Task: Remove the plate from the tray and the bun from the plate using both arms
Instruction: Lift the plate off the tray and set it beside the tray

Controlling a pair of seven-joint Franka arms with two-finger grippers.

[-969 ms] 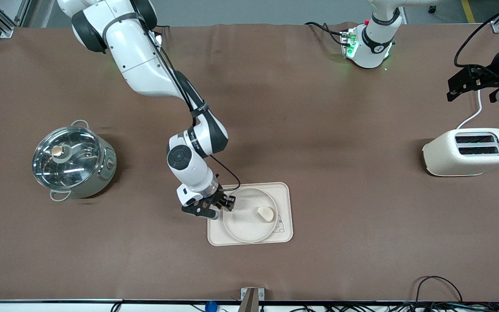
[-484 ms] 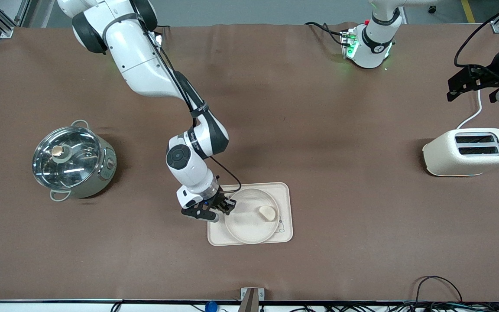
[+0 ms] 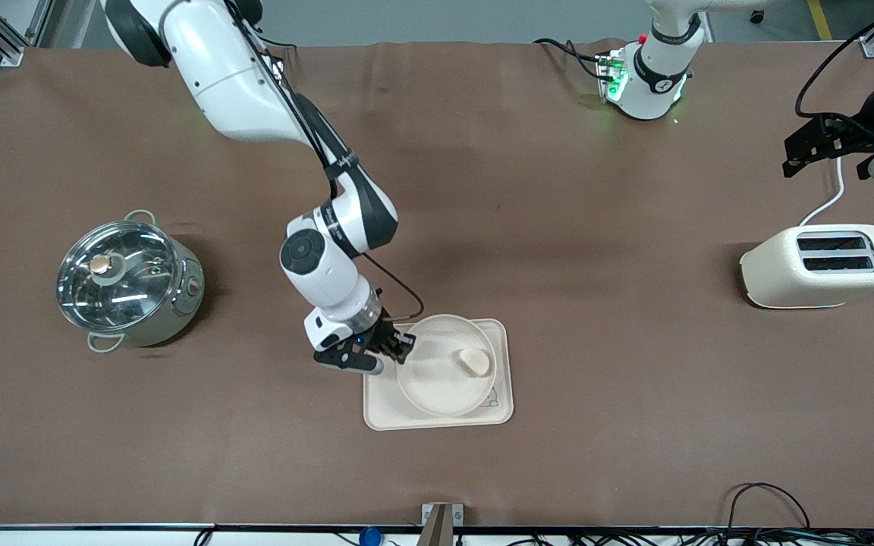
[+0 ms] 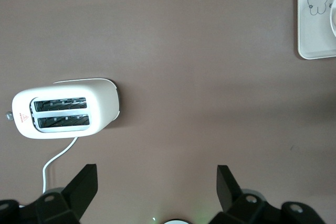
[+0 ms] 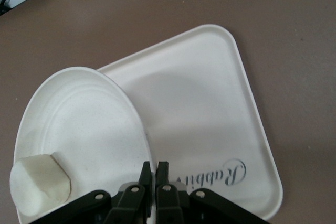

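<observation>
Right gripper (image 3: 399, 350) pinched tight on plate (image 3: 437, 379) rim, raised over tray (image 3: 501, 406) — bun (image 3: 475, 362) aboard. Left gripper (image 4: 157, 182) spread wide, waiting above toaster (image 3: 820, 267) — bare tabletop around.

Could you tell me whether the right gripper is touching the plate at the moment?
Touching. In the right wrist view the right gripper has its jaws pinched shut on the rim of the plate, which carries the bun above the tray.
</observation>
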